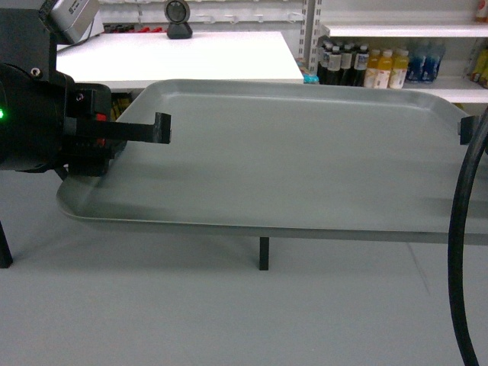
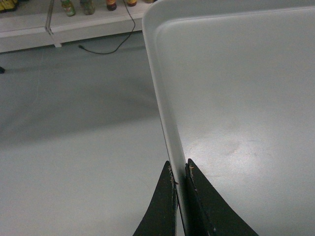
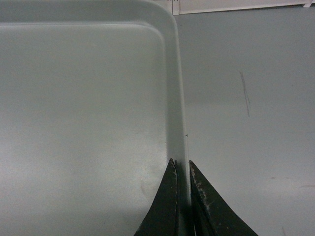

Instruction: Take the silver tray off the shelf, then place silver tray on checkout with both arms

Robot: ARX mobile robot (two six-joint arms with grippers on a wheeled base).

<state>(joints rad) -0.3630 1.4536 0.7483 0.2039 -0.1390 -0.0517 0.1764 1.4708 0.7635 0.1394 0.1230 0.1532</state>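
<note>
So I've got the silver tray point(image 1: 305, 160) off the shelf and hanging in mid-air between my two arms, over the grey floor, with the checkout point(image 1: 183, 57) sitting just past its far left corner. Nothing's carrying it but me.

Left side first: my left gripper point(image 2: 180, 172) is clamped shut on the tray's left rim, one finger under the lip and one on the inside, pinching a pretty thin bit of metal partway along that edge. In the head view that finger point(image 1: 158, 128) pokes in over the tray floor. On the other side my right gripper point(image 3: 181, 169) is doing the same thing on the right rim, closed tight on the lip. In the head view I can only catch a sliver of it at the tray's far right corner, partly behind a black cable point(image 1: 467, 229), so I can't say much from there.

What worries me: both grips are narrow pinches on a wide, slick tray. If one arm moves faster or higher than the other, the rim could twist out of a pinch and the whole thing drops. Also the tray looks about level with the checkout's top, so if I don't lift enough, the leading edge could ram the tabletop's front edge or sweep into the webcam point(image 1: 178, 19) near its back edge.
</note>
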